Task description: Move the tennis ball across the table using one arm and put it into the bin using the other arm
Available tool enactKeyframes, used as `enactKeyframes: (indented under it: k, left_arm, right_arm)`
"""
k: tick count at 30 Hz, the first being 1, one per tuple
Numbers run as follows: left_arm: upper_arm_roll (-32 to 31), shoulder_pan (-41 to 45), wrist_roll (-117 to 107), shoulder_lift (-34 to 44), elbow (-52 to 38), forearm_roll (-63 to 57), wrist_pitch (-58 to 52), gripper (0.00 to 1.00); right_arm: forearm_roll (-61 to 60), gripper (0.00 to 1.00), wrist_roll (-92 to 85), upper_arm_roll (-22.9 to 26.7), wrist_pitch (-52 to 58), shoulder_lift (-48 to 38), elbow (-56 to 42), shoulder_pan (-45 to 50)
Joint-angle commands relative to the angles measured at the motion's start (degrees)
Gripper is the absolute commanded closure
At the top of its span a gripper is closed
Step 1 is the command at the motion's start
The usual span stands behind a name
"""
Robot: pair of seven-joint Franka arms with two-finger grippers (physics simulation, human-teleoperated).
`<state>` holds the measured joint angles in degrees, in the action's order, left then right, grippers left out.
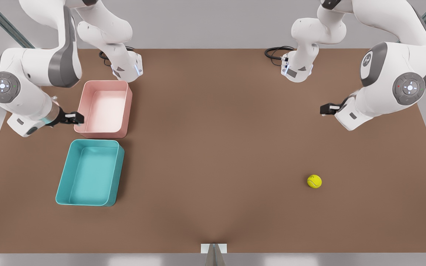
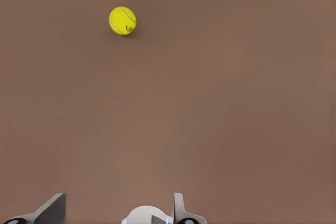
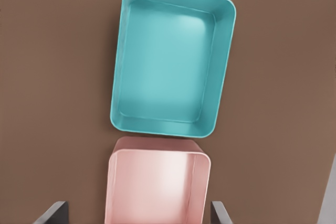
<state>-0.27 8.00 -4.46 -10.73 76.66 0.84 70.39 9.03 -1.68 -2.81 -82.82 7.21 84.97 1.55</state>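
Left gripper (image 1: 323,109) hangs spread above bare table (image 1: 213,166), tennis ball (image 2: 122,20) well ahead of it. Right gripper (image 1: 80,118) – fingers spread wide – hovers over the pink bin (image 3: 157,187), which is cut off at the frame edge, while the teal bin (image 3: 170,61) shows whole.

The tabletop (image 1: 213,155) looks matt brown and smooth. The ball (image 1: 314,181) looks fuzzy, felt-like. The teal bin (image 1: 62,184) and pink bin (image 1: 124,111) look like smooth plastic with a soft sheen. The arms' shells are glossy white.
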Motion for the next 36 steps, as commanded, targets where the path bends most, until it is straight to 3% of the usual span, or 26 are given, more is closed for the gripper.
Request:
enactKeyframes:
  k: [1, 4, 5, 6, 7, 8, 11, 16, 18, 31, 36]
  left_arm:
    - [0.0, -0.09, -1.17, 0.01, -0.02, 0.13, 1.94, 0.0]
    - [0.27, -0.53, -0.38, -1.57, -0.28, 0.13, 2.38, 0.0]
    - [0.27, -1.32, 6.38, -5.43, -1.69, 0.04, 6.94, 0.09]
    - [0.27, -2.55, 9.46, -8.86, -1.87, 0.04, 12.73, 0.34]
    - [0.18, -2.55, 9.55, -12.64, -1.87, 0.21, 18.81, 0.69]
    - [0.0, -2.55, 9.99, -16.51, -2.74, 0.39, 22.07, 0.79]
    - [0.18, -5.01, 42.11, -24.42, -3.97, 0.83, 27.08, 0.79]
    - [0.35, -6.6, 88.81, -27.94, -1.51, 1.45, 33.93, 0.79]
    - [3.16, -8.44, 113.79, -31.19, -1.95, 1.53, 36.31, 0.79]
    - [2.2, -9.49, 112.74, -37.34, -0.99, -6.38, 49.05, 0.79]
    - [2.2, -9.5, 112.83, -38.31, -0.81, -6.11, 46.51, 0.79]
  right_arm:
    - [-0.33, 0.0, -0.78, 0.0, -3.75, -0.18, 0.38, 0.03]
    - [-0.68, 0.0, -0.96, 0.26, -3.57, 2.37, -0.06, 0.03]
    - [-0.85, 0.0, -0.87, 0.26, -3.84, 2.55, -0.15, 0.12]
    - [-1.03, 0.0, -0.87, 0.26, -4.1, 2.46, -0.06, 0.21]
    - [-1.2, 0.0, -0.87, 0.26, -4.63, 2.37, -0.06, 0.21]
    - [-1.29, 0.0, -0.87, 0.09, -5.42, 2.2, -0.06, 0.64]
    - [-1.38, 0.0, -0.6, 0.61, -3.31, 1.93, -0.68, 0.29]
    - [-0.5, 0.0, -0.43, 1.05, -2.7, 0.88, -1.91, 0.38]
    - [0.64, 0.0, -0.43, 0.79, -2.7, 1.06, -1.91, 0.47]
    - [0.64, 0.0, -0.6, 0.96, -2.35, 2.02, -1.91, 0.29]
    - [0.64, 0.0, -0.52, 0.96, -1.82, 2.02, -1.91, 0.38]
